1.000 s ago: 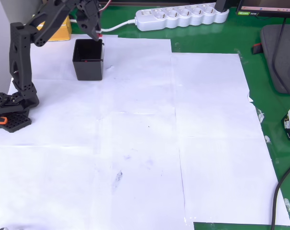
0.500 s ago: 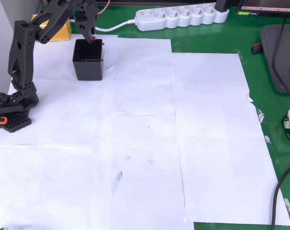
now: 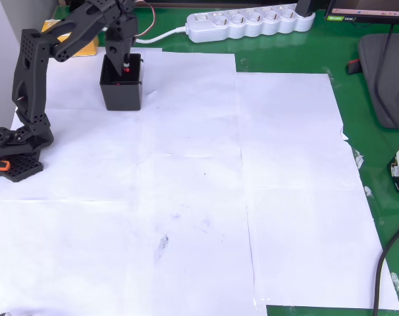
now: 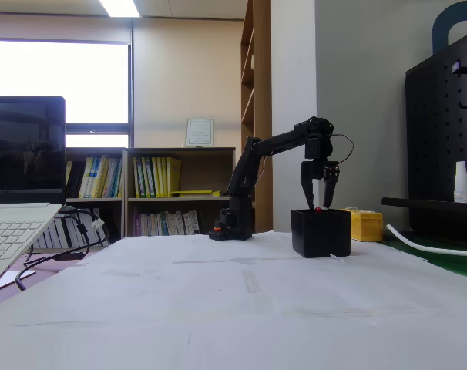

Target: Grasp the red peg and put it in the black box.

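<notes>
The black box (image 3: 121,94) stands on the white paper at the back left of the overhead view, and in the fixed view the black box (image 4: 320,233) sits right of centre. My gripper (image 3: 125,64) points straight down over its opening, fingertips level with the rim. It is shut on the red peg (image 3: 127,68), a tiny red spot between the tips. The fixed view shows the gripper (image 4: 319,203) with the red peg (image 4: 318,208) right at the top edge of the box. A small red fleck (image 3: 118,83) also shows low inside the box.
A yellow box (image 3: 81,41) sits behind the black box, partly under the arm. The white power strip (image 3: 249,22) and its cable run along the back edge. My arm's base (image 3: 14,148) is at the left. White paper sheets (image 3: 239,197) cover the green mat.
The gripper has carried the red peg from beyond the box's far right corner leftward and down, to the box opening.
</notes>
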Controlling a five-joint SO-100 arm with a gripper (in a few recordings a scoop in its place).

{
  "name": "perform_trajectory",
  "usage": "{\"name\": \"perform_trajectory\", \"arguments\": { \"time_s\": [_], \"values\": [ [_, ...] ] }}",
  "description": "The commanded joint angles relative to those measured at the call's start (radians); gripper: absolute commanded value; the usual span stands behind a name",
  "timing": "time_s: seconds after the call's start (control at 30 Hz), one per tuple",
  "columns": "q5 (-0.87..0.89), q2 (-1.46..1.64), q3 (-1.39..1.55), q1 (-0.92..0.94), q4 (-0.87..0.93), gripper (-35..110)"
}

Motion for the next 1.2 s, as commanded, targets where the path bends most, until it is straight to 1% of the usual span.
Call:
{"name": "perform_trajectory", "arguments": {
  "time_s": [0.0,0.07,0.17,0.23,0.47,0.53,0.57,0.6,0.63,0.67,1.17],
  "values": [
    [0.005,-0.1,0.037,-0.012,0.087,6],
    [0.006,-0.1,0.04,-0.012,0.087,22],
    [0.0,-0.1,0.043,-0.012,0.087,34],
    [-0.003,-0.098,0.043,-0.009,0.087,36],
    [-0.017,-0.103,0.055,-0.005,0.089,36],
    [-0.014,-0.103,0.057,-0.003,0.089,35],
    [-0.014,-0.103,0.058,-0.002,0.089,24],
    [-0.008,-0.101,0.063,0.0,0.089,10],
    [-0.006,-0.1,0.064,0.0,0.089,3],
    [-0.008,-0.1,0.063,0.002,0.089,0],
    [-0.034,-0.137,0.066,0.015,0.087,0]
  ]
}}
